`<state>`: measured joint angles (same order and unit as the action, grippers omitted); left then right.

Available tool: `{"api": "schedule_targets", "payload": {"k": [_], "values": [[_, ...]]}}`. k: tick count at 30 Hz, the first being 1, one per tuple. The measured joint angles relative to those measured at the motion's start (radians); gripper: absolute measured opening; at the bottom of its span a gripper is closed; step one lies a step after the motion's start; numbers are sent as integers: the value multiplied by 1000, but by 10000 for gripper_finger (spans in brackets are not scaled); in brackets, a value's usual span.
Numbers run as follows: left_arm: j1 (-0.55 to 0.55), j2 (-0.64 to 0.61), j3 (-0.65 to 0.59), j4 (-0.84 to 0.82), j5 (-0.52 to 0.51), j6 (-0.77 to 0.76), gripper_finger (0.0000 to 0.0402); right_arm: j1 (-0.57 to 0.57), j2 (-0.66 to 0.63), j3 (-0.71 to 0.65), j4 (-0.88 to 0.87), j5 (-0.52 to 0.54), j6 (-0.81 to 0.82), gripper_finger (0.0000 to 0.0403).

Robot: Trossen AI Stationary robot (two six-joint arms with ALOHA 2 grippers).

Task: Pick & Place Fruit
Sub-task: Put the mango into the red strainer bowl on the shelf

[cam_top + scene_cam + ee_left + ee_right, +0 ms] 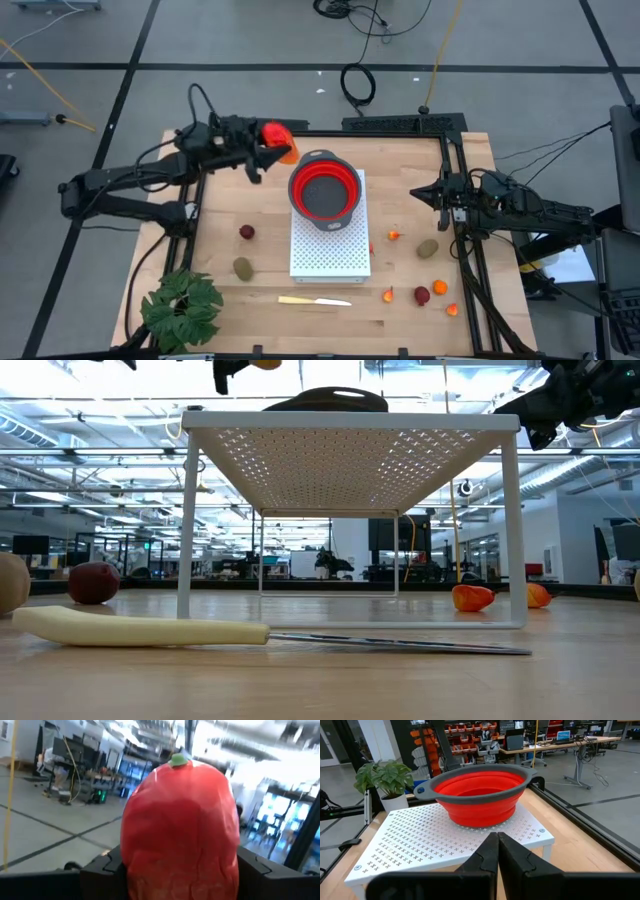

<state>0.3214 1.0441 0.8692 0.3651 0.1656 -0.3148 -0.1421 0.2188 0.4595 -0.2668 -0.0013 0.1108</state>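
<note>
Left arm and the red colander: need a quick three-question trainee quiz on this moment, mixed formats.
1. True or false: the left gripper holds the big red-orange fruit between its fingers.
2. The red colander sits on: A) the bare table B) the white perforated rack C) the plant.
3. Fill in: the yellow knife lies on the table between the rack and the table's ____ edge.

Key: 1 true. 2 B. 3 front (the edge with the plant at its corner).
</note>
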Motion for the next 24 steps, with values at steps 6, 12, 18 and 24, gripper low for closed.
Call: {"api": "schedule_targets", "payload": {"k": [6,12,18,24], "values": [[-43,90,162,-298,-44,109,210,0,0,0,0,0,0,4],[-62,205,340,-543,-81,162,222,0,0,0,0,0,0,4],[-91,325,485,-670,-90,223,214,0,0,0,-1,0,0,4],[-116,430,597,-808,-89,273,220,0,0,0,-2,0,0,4]]}}
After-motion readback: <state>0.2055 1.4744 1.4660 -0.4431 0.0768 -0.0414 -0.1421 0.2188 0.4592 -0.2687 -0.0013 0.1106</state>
